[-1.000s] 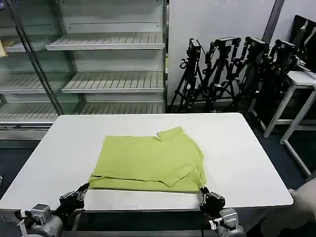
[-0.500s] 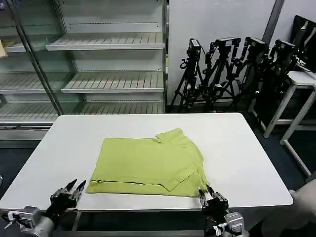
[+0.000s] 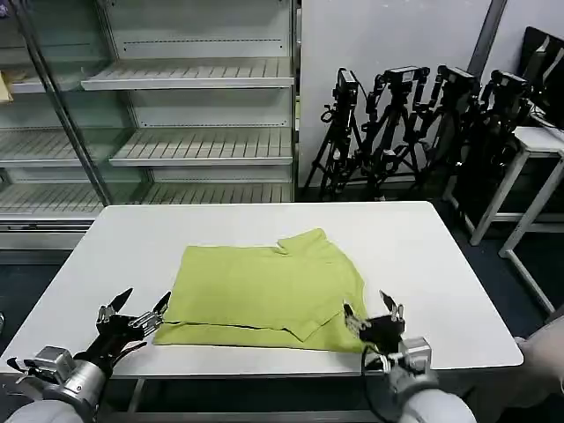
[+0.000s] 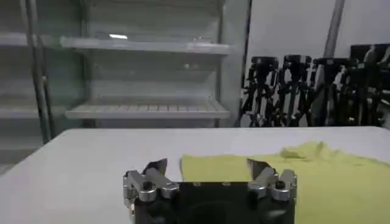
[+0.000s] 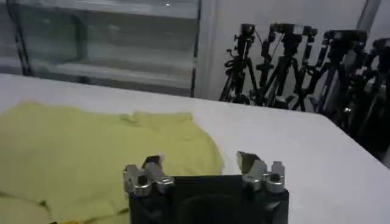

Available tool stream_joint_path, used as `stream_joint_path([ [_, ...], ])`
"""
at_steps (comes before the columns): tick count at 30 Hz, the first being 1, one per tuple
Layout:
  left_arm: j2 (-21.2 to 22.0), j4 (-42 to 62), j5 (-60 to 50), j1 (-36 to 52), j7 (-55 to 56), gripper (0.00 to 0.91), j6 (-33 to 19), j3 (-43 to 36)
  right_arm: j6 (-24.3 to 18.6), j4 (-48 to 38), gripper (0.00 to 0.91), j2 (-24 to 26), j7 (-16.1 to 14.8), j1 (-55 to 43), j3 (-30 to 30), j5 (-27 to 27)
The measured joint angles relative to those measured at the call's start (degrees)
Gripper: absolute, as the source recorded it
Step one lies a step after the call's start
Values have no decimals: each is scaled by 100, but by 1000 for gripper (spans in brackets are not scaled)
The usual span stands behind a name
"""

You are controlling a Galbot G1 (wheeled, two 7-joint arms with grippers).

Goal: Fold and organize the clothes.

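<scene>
i've got my left gripper [image 3: 134, 308] at the near-left corner of the t-shirt [image 3: 264, 286], fingers spread apart and holding nothing. my right gripper [image 3: 374, 315] sits at the near-right corner, fingers also apart, over the fabric's edge. the lime t-shirt lies partly folded in the middle of the white table [image 3: 441, 264], collar toward the far side.

The T-shirt [image 3: 269, 286] lies on the middle of the table [image 3: 441, 264], with the left gripper [image 3: 134, 310] at its near left corner, the right gripper [image 3: 374, 315] at its near right corner, shelves [image 3: 189, 84] behind the table and tripods [image 3: 414, 123] behind to the right.
</scene>
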State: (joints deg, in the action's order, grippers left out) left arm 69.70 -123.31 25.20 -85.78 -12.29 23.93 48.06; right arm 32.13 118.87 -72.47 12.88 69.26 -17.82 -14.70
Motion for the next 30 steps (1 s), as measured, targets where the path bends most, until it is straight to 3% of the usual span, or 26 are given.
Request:
stream_joint_path([
  [10,21,471,-241,403,27,907,-167,-227,37,-1055,907,-483,-23,-1147,109,31],
  [20,319,347,-422,70,28,907,-546,340,22,-1678,907,-880,-108,-1691,244,80],
  [30,127,495,-583,-67,-43,907,-1147,495,-188,-2122,907,-991,-369,-2016,288,274],
])
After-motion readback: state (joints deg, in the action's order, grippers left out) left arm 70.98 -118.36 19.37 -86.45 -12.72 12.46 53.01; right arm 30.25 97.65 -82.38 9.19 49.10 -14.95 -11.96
